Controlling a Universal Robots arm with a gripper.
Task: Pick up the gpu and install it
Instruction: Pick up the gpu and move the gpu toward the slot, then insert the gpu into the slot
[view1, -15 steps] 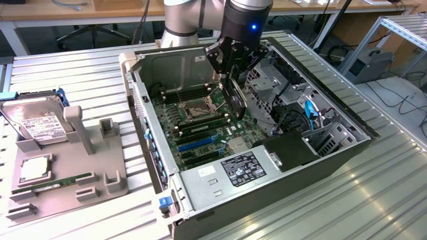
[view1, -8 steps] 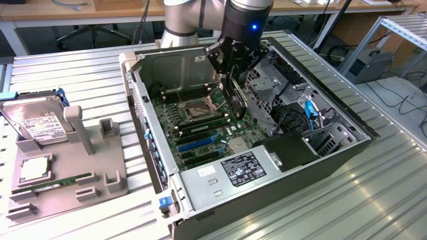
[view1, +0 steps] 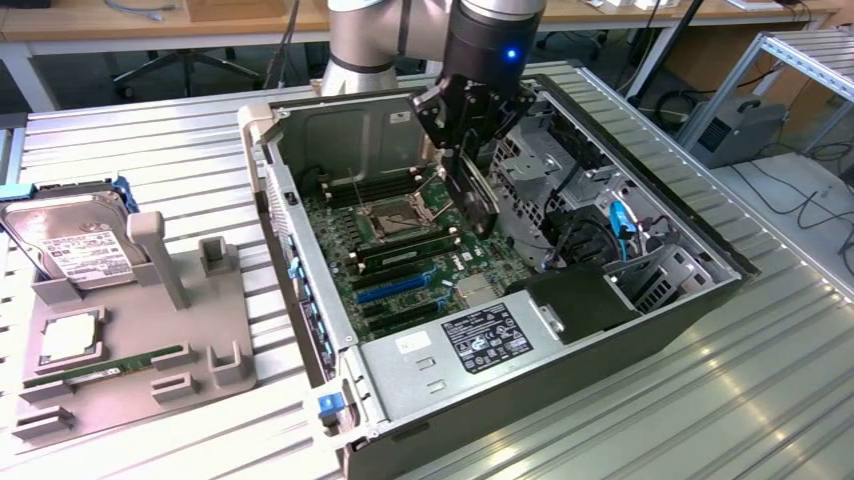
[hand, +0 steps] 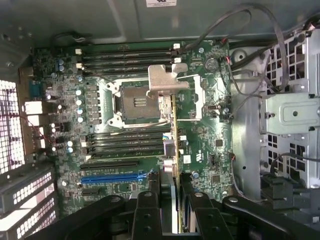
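The motherboard is green, its slot blue, the gpu black.

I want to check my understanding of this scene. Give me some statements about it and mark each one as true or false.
1. The hand holds the gpu over the motherboard. True.
2. The hard drive sits inside the computer case. False: it stands in the grey holder, outside the case.
3. The blue slot on the motherboard is empty. True.
4. The green memory stick is in the hand. False: it lies on the grey holder.
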